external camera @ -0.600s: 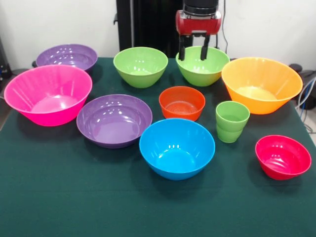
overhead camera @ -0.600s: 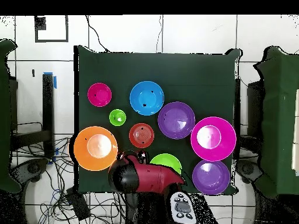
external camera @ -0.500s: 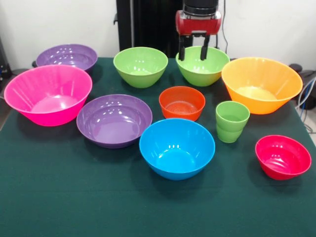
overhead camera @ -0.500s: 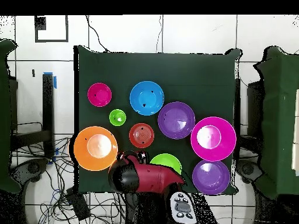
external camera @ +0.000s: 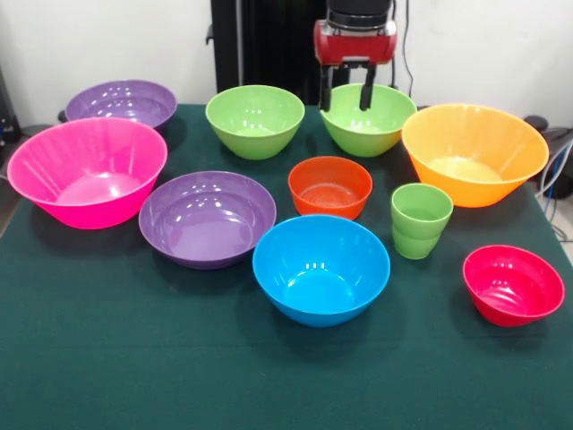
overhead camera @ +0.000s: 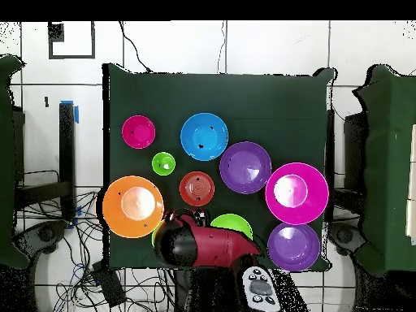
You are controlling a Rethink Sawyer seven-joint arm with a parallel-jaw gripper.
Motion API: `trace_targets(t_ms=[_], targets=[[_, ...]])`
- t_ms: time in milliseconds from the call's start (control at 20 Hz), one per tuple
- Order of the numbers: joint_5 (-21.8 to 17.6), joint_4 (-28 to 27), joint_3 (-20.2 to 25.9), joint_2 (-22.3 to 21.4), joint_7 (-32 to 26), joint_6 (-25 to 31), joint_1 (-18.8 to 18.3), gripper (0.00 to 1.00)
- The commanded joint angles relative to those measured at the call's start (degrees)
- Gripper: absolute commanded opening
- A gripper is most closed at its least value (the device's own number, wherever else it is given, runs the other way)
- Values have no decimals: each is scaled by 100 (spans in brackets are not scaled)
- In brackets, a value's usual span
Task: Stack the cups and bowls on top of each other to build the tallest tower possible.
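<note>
- Red-and-black robot gripper (external camera: 345,97) hanging at the far edge of the green-clothed table (external camera: 134,358), dark fingers spread apart and empty, nothing pinched between them.
- Directly beneath: glossy lime-green plastic bowl (external camera: 368,119), with the fingertips level with its far-left rim, one finger seemingly outside the wall and one over the hollow; contact not possible to confirm.
- Deciding relation, as a judgement: bowl straight below the tool, so a short vertical drop straddling the rim looks the likeliest next move, after a little more sideways travel to the left.
- Round bowl, no long axis; only the thin rim offers a grip, so alignment across the wall matters.
- Overhead view: arm covering most of that bowl, only a sliver visible; second lime-green bowl (overhead camera: 231,225) partly shown just beside the arm.
- Elsewhere, all upright and apart on the cloth: large hot-pink bowl (external camera: 86,172), two shallow purple bowls (external camera: 208,218) (external camera: 121,102), second green bowl in front view (external camera: 255,119), small orange bowl (external camera: 329,185), blue bowl (external camera: 320,268), large yellow-orange bowl (external camera: 474,152), small red-pink bowl (external camera: 513,284).
- Single lime-green tapered plastic cup near the yellow-orange bowl.
- No bowl tower begun yet; task at an early stage.
</note>
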Motion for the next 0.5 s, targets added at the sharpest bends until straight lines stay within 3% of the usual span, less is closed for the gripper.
trace_targets(t_ms=[50,500], targets=[[-128,-618,221,-344,256,1122,63,100],[-376,-1054,346,-525,-221,1867,-301,100]])
